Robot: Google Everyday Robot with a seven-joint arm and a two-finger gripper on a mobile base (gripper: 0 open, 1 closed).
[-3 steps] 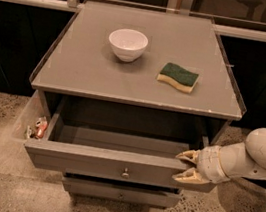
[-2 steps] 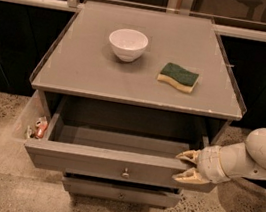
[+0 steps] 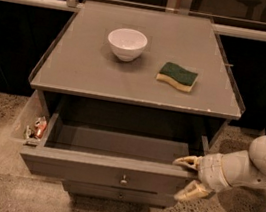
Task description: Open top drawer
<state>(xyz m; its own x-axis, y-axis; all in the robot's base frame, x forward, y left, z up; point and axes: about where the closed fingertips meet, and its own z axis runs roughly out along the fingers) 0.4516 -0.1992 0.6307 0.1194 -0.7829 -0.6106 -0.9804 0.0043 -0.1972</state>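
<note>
Top drawer [image 3: 76,169]: pulled well out from under the cabinet top [image 3: 78,71], front panel facing the camera, shallow grey interior exposed and apparently holding nothing. Task looks close to done; how much travel remains cannot be told.

Gripper [image 3: 180,179]: at the drawer's right front corner, on the end of the white arm [image 3: 244,167] coming in from the right. Fingers apart. The upper one [image 3: 187,161] lies along the top edge of the front panel, the lower one [image 3: 190,191] sits down by the panel's bottom edge. The corner appears to sit between them. Cannot tell whether they press on it or only bracket it.

Handling, as judged:
- Rigid flat-fronted box, probably on slides. Seems unloaded, so light to move, with friction in the runners as the main resistance.
- Smooth grey faces, likely slippery for a pinch on the panel.
- Knob [image 3: 123,180]: small, round, metal, centred on the front. The natural grip, since a centred pull keeps the drawer square. It is small and may slide out of the pads.
- A pull at the corner, where the gripper sits, could rack the drawer sideways and bind it.
- Hooking behind the top lip gives a surer purchase than squeezing.

A narrower drawer [image 3: 118,195] sits below. Bowl [image 3: 126,43] and sponge [image 3: 178,76] sit on the top, well apart from the work; a hard jerk could rattle the bowl.
</note>
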